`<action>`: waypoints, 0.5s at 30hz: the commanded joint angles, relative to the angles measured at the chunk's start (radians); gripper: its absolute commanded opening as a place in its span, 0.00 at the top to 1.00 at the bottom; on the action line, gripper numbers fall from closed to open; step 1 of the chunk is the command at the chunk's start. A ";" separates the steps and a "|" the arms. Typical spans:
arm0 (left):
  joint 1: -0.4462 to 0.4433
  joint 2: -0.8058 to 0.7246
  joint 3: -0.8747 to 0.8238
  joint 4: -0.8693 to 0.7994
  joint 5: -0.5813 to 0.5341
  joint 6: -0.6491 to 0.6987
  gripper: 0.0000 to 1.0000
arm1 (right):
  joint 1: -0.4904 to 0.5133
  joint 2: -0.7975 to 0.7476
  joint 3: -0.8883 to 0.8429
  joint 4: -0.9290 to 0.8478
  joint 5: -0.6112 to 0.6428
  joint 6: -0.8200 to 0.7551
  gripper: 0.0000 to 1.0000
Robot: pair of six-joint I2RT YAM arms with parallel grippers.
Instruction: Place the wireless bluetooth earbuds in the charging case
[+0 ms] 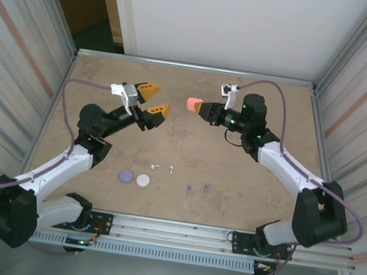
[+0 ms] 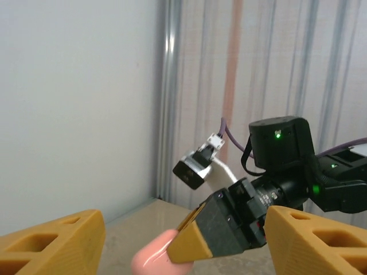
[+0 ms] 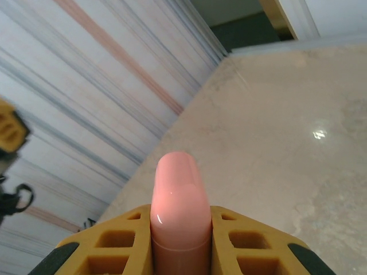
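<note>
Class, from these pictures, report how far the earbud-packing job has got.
Done: nothing visibly; what the pink case holds cannot be told. In hand: the right arm's jaws are shut on that case above the table, the left arm's jaws open beside it. Left: two white earbuds and two purple earbuds lie loose near the white case and purple case.

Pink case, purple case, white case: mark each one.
pink case [image 3: 175, 197], right wrist view, its rounded end.
purple case [image 1: 125, 176], top external view, its top face.
white case [image 1: 143, 181], top external view, its top face.

white arm links [image 1: 60, 165], black joints [image 1: 92, 117], purple cables [image 2: 230, 136], green leds [image 2: 277, 135], orange hollow-celled gripper fingers [image 1: 150, 90].
</note>
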 commanded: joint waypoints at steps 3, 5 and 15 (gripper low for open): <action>0.004 -0.049 -0.014 -0.071 -0.121 0.065 0.26 | 0.023 0.147 0.096 -0.019 0.008 0.082 0.82; 0.005 -0.061 -0.024 -0.072 -0.142 0.069 0.26 | 0.026 0.219 0.127 -0.011 0.005 0.114 0.82; 0.007 -0.111 -0.036 -0.111 -0.160 0.099 0.26 | 0.031 0.556 0.291 0.057 -0.036 0.277 0.84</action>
